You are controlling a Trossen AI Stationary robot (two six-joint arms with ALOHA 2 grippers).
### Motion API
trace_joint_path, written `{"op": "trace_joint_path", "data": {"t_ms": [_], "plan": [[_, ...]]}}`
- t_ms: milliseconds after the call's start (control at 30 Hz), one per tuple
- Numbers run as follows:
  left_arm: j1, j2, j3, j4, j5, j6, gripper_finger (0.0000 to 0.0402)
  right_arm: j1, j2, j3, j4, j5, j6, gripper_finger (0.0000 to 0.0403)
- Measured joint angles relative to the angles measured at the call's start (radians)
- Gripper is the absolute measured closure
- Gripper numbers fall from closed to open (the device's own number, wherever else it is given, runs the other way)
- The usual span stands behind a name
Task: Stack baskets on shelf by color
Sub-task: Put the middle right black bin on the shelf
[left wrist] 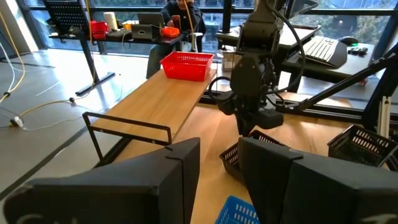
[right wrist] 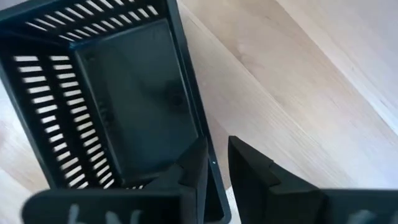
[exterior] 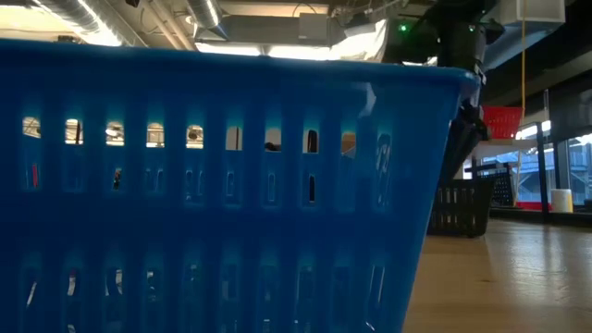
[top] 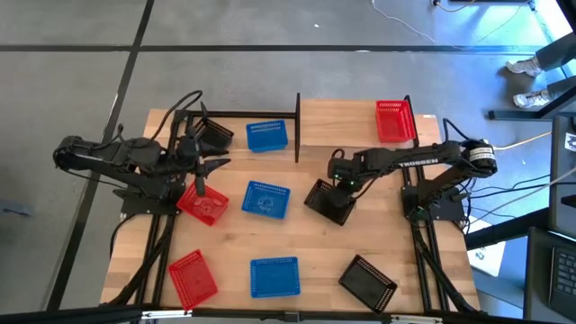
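Observation:
The shelf (top: 351, 121) stands at the table's far edge and carries one red basket (top: 394, 121) on its right end, also visible in the left wrist view as the red basket (left wrist: 186, 65). My right gripper (top: 339, 184) is part open around the rim of a black basket (top: 328, 202) in front of the shelf. My left gripper (top: 200, 184) is open over the far edge of another red basket (top: 205, 205) and touches nothing; its gap (left wrist: 217, 168) is empty. Blue baskets (top: 266, 135) (top: 266, 200) (top: 274, 276), red baskets (top: 192, 279) and black baskets (top: 213, 135) (top: 367, 282) rest on their bottoms on the table. My right gripper (right wrist: 214, 165) straddles the top rim of one wall (right wrist: 205, 146) of the black basket, with one finger inside the basket and one outside. The fingers come from above, pointing down. The basket sits tilted below them (left wrist: 245, 155); whether it is clear of the table I cannot tell.
The near blue basket (exterior: 222, 185) fills most of the low view. Thin black posts (top: 298, 126) frame the shelf's left end. Bare shelf board lies left of the red basket. A person sits at a desk (left wrist: 180, 15) beyond the table.

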Motion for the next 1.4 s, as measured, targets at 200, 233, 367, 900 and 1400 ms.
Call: {"op": "trace_joint_path", "data": {"t_ms": [200, 233, 367, 900, 1400], "plan": [[0.000, -0.002, 0.000, -0.079, 0.159, -0.104, 0.0299, 0.000, 0.000, -0.044, 0.061, -0.038, 0.003, 0.0341], [0.000, -0.003, 0.002, -0.082, 0.178, -0.105, 0.0299, 0.000, 0.000, -0.050, 0.067, -0.042, 0.003, 0.0341], [0.000, 0.021, 0.106, -0.231, 0.227, -0.119, 0.0299, 0.000, 0.000, -0.052, 0.071, -0.045, 0.001, 0.0341], [0.000, 0.304, 0.407, -0.759, 0.370, -0.231, 0.0299, 0.000, 0.028, -0.052, 0.105, -0.044, 0.005, 0.0341], [0.000, 0.361, 0.407, -0.769, 0.420, -0.230, 0.0299, 0.000, 0.088, -0.032, 0.101, -0.098, 0.104, 0.0395]]}}
